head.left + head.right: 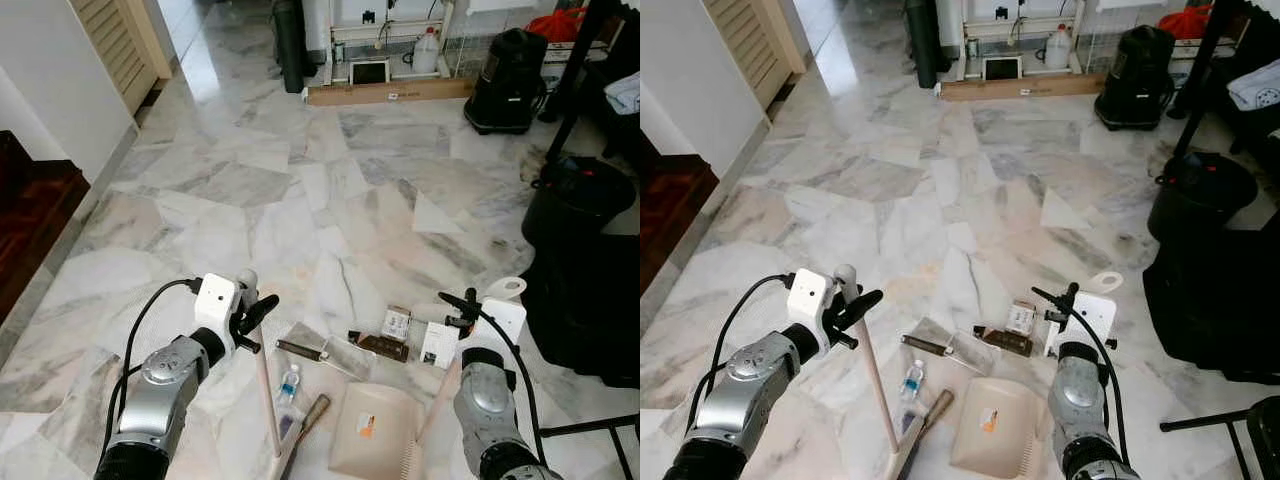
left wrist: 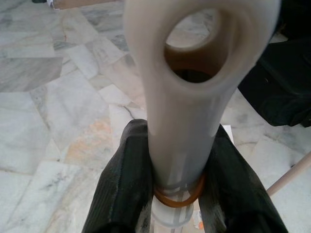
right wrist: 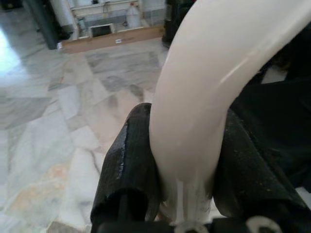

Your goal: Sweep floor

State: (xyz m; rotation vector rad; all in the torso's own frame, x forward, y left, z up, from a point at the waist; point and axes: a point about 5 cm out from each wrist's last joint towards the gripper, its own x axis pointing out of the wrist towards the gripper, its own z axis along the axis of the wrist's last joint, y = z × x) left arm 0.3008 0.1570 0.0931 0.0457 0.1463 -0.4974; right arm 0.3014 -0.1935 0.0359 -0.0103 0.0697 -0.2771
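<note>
Marble floor (image 1: pixel 300 190) carries scattered litter (image 1: pixel 395 335) beside the cream plastic dustpan (image 1: pixel 370 430). Left gripper (image 2: pixel 170 194) is clamped around the cream broom handle (image 1: pixel 262 375). Right gripper (image 3: pixel 187 179) is clamped around the cream dustpan handle (image 1: pixel 445 385), pan resting below it.

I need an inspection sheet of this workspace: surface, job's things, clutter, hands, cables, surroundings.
Surface: marble floor, litter near the robot.
Job's things: broom upright; dustpan resting on floor.
Clutter: small bottle, dark wrapper, packets.
Hands: left hand shut on broom handle; right hand shut on dustpan handle.
Cables: black cable on left arm.
Surroundings: long cardboard box, black bin, louvred door.
</note>
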